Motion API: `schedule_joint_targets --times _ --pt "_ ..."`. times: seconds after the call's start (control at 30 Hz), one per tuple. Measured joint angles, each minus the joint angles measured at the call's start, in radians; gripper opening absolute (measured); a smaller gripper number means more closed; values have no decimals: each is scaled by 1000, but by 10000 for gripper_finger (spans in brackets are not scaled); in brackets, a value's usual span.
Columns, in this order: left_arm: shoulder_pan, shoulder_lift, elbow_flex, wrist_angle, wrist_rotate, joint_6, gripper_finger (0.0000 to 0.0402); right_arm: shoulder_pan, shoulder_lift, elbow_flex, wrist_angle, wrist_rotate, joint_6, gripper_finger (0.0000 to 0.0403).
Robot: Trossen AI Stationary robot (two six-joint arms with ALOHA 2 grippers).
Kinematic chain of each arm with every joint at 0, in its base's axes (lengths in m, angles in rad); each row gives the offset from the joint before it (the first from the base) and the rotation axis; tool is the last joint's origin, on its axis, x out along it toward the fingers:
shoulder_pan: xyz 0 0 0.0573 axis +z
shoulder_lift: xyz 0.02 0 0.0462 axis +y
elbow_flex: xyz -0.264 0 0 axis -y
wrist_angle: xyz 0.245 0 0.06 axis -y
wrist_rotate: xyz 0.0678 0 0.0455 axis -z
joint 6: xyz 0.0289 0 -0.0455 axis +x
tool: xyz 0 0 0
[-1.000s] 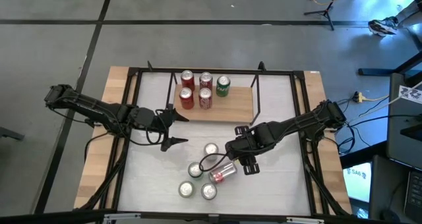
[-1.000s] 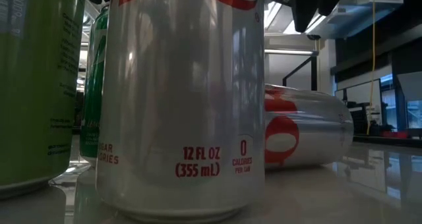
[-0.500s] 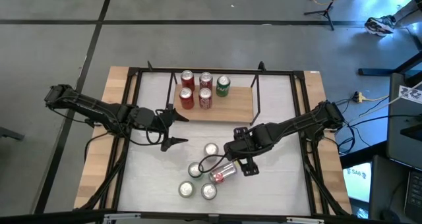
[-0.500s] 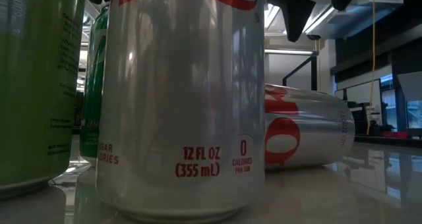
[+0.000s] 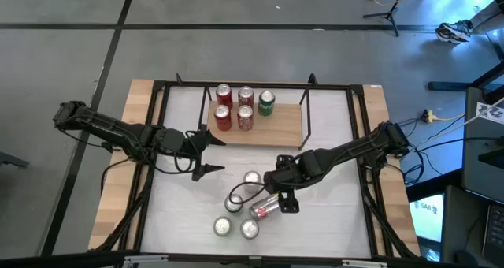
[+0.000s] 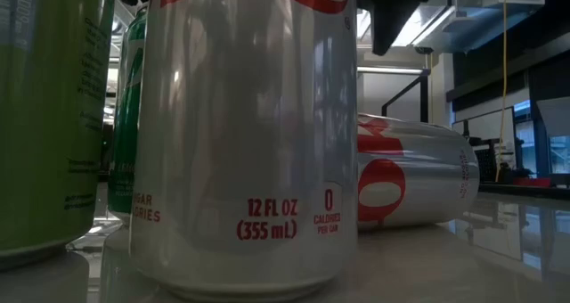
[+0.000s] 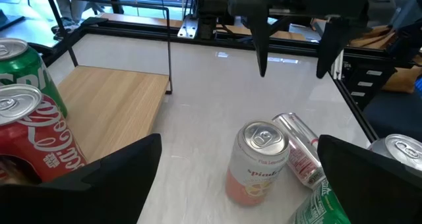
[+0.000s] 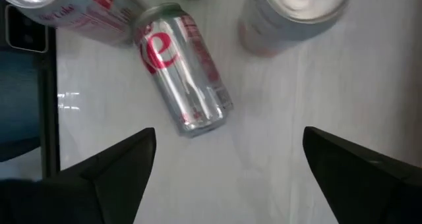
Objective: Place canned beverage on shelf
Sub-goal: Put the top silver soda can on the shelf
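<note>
One tipped can [image 5: 265,209] we note lying below the right gripper [image 5: 277,191], fingers spread, released; left gripper [image 5: 206,153] spread too.

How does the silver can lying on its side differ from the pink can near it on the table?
The silver can lies on its side, while the pink can stands upright. The silver can has a silver body with red lettering; the pink can has a pale pink body with a silver top. The open right gripper hovers over the silver can, not the pink one. Both are on the white table, off the shelf.
</note>
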Motion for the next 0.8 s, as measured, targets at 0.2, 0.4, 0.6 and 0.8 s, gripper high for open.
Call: schedule_joint_targets --times 0.2,0.4,0.6,0.8 --pt "0 0 0 -4 0 1 396 49 39 0 22 -6 1 376" --pt "0 0 0 -2 1 1 396 85 89 0 78 10 -22 376" --pt "-5 0 0 -7 2 1 396 92 147 0 132 28 -32 376" --pt "-5 0 0 -7 2 2 396 91 211 -1 139 28 -34 376"
